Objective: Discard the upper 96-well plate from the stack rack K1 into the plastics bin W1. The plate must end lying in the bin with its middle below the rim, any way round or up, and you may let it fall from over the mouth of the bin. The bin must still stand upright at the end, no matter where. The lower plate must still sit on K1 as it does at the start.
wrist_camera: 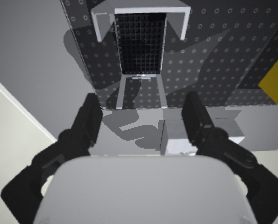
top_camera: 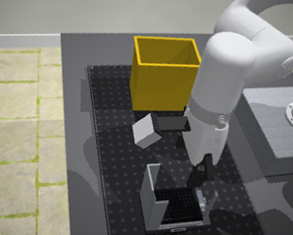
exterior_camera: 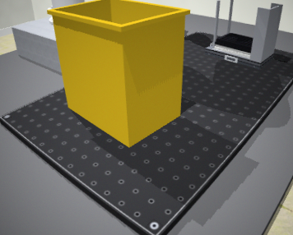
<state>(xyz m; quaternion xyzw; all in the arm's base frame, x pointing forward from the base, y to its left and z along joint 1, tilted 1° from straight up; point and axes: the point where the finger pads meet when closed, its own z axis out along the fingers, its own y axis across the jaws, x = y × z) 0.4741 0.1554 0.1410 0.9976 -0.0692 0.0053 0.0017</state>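
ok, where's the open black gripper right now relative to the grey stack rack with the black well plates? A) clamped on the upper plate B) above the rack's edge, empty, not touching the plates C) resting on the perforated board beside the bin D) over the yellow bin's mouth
B: the open black gripper hangs over the edge of the grey stack rack, fingers wide with nothing between them, and the black well plates sit in the rack untouched.

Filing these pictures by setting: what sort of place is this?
Probably a lab automation bench: a perforated black breadboard, a grey stack rack holding a dark well plate, and a yellow bin for discards.
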